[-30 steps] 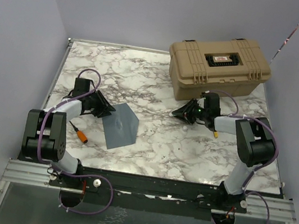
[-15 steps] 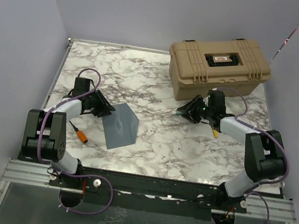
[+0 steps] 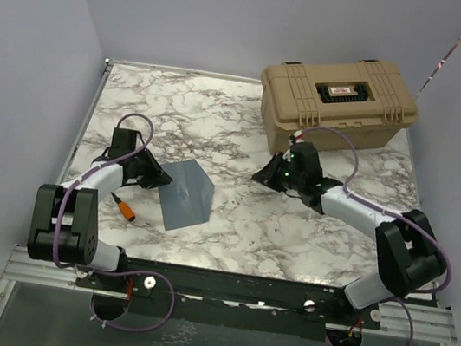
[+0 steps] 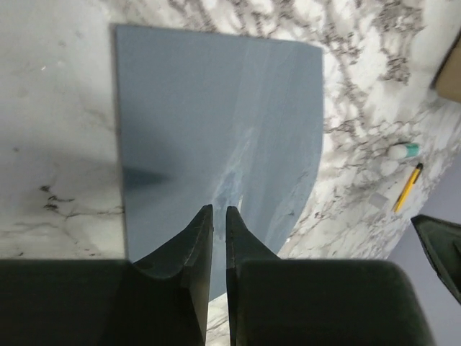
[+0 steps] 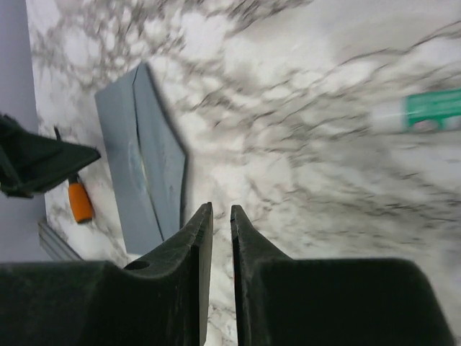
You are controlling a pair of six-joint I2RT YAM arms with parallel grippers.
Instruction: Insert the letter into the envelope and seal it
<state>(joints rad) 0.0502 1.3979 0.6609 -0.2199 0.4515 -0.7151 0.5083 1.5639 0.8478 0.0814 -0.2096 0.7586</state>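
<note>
The slate-grey envelope [image 3: 185, 192] lies flat on the marble table, left of centre, and also shows in the left wrist view [image 4: 216, 108] and the right wrist view [image 5: 140, 151]. My left gripper [image 3: 161, 181] is low at its left edge, with the tips [image 4: 219, 209] over the paper. Its jaws are drawn together to a thin slit with nothing between them. My right gripper [image 3: 258, 177] hovers over bare marble right of the envelope, its jaws [image 5: 221, 207] likewise almost touching and empty. The letter is out of view.
A tan hard case [image 3: 339, 94] stands at the back right, just behind the right arm. An orange-tipped tool [image 3: 127, 207] lies near the left arm. A white and green tube [image 5: 425, 108] and a yellow pencil-like stick [image 4: 407, 187] lie on the marble.
The right arm has swung left from beside the case towards the envelope, and its jaws have narrowed. The left gripper's jaws have closed and it has shifted slightly along the envelope's left edge.
</note>
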